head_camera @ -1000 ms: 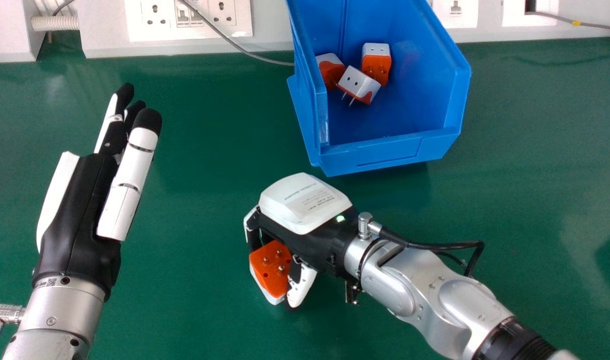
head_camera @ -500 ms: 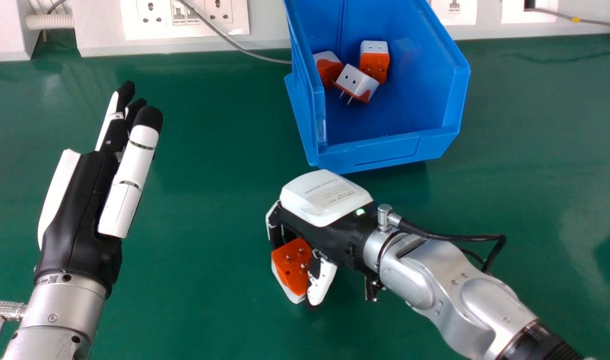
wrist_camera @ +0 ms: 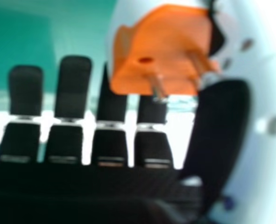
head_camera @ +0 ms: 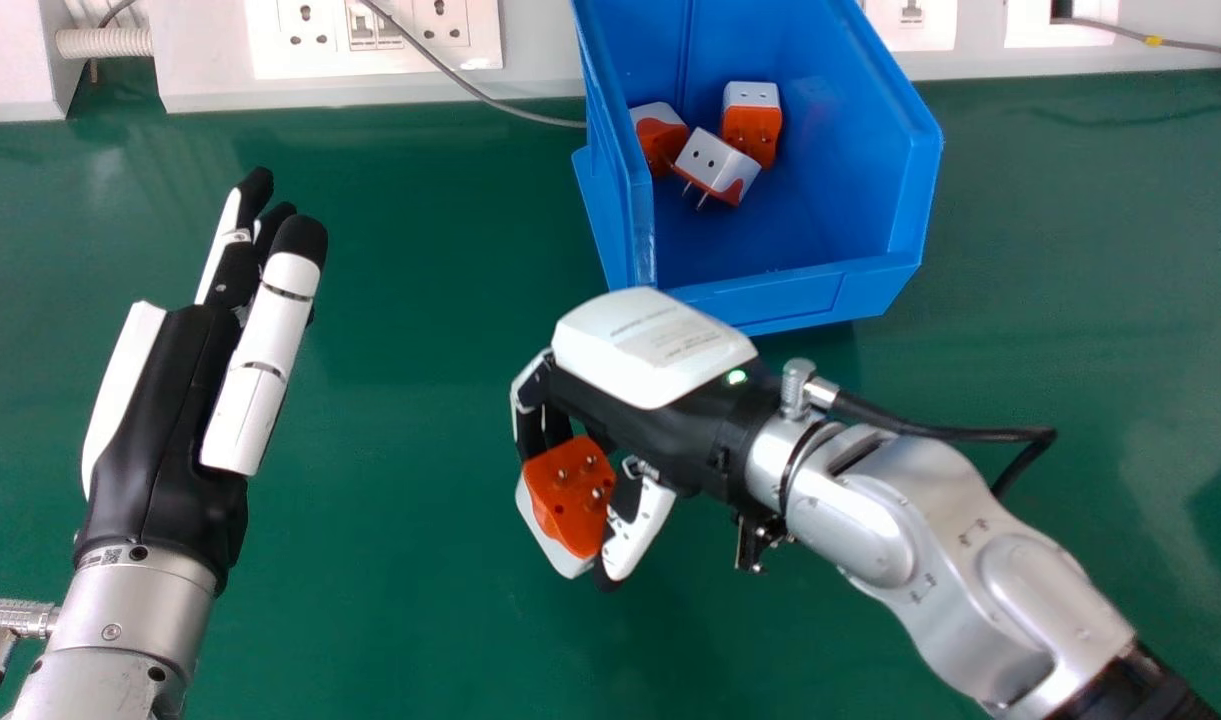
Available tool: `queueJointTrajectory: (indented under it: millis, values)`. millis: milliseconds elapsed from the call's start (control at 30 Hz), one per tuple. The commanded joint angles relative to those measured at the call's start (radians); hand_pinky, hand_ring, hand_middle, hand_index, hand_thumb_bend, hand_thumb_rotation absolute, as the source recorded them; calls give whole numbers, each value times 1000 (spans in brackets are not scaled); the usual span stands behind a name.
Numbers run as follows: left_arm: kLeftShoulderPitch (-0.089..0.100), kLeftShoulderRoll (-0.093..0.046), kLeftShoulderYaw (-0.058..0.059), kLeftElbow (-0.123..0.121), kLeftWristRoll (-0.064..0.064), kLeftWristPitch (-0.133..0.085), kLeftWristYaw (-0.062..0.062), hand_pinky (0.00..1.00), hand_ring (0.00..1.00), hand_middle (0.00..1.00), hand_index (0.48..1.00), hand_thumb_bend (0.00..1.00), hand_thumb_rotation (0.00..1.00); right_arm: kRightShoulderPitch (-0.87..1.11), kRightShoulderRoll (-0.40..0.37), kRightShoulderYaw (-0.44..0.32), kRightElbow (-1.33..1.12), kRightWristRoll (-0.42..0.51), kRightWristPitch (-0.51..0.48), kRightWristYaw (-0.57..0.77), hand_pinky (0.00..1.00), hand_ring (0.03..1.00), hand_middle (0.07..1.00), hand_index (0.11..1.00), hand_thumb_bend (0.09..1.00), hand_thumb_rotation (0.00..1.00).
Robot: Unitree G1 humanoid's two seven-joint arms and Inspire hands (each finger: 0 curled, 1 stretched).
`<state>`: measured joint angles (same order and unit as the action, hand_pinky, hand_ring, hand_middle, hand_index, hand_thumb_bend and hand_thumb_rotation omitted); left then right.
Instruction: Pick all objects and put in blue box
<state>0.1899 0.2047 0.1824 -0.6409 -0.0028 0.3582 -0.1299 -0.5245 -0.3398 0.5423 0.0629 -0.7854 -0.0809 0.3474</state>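
- Curled fingers and thumb of the right hand [head_camera: 660, 350] pinch an orange-and-white adapter [head_camera: 570, 495], lower centre.
- Left hand [head_camera: 160, 430], straight-fingered, at left.
- Blue box [head_camera: 810, 297], upper right of the adapter, nearer the right hand; the carry should run that way, over its front wall.

Box [head_camera: 785, 305] blue; held plug adapter [head_camera: 568, 492] orange and white; tabletop [head_camera: 400, 400] green.

left hand [head_camera: 160, 430]: black with white panels [head_camera: 117, 390]
right hand [head_camera: 670, 420]: chunky white shell [head_camera: 645, 345], tiny green light [head_camera: 736, 377]
forearms [head_camera: 855, 520]: super shiny silver, little screws [head_camera: 112, 631], black cables [head_camera: 950, 433]
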Motion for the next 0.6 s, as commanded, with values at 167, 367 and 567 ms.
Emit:
queueJointTrajectory:
  millis: [167, 367, 567]
  values:
    - [-13, 5, 10, 8, -13, -41, -4, 931, 984, 989, 1000, 489, 1000, 55, -25, -64, -149, 63, -18, 25, 342, 437, 536, 465, 497, 0]
    - [-14, 9, 14, 20, -16, -54, -6, 931, 984, 989, 1000, 487, 1000, 102, -47, -106, -225, 103, -26, 35, 338, 436, 535, 469, 496, 0]
    - [-13, 16, 22, 33, -18, -69, -11, 932, 984, 989, 1000, 484, 1000, 138, -77, -156, -297, 123, -36, 40, 328, 433, 535, 492, 493, 0]
